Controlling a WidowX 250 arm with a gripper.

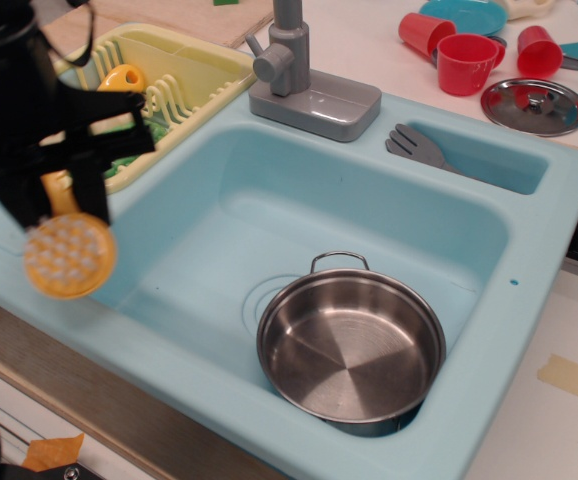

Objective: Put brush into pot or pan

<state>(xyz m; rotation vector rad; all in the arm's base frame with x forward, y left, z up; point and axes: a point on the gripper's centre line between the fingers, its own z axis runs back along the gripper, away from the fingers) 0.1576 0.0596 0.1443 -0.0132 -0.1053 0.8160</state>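
Your brush (69,255) hangs bristles-out over the sink's (529,215) left rim — the claw (59,190) is clamped on its handle so the head swings free. The pot (351,343) sits in the basin's near right corner, well apart — carry it there.

I see bright, even overhead light; the pot (351,345) shows soft glare streaks at lower centre. At left, the brush (68,256) and gripper (57,190) look motion-blurred.
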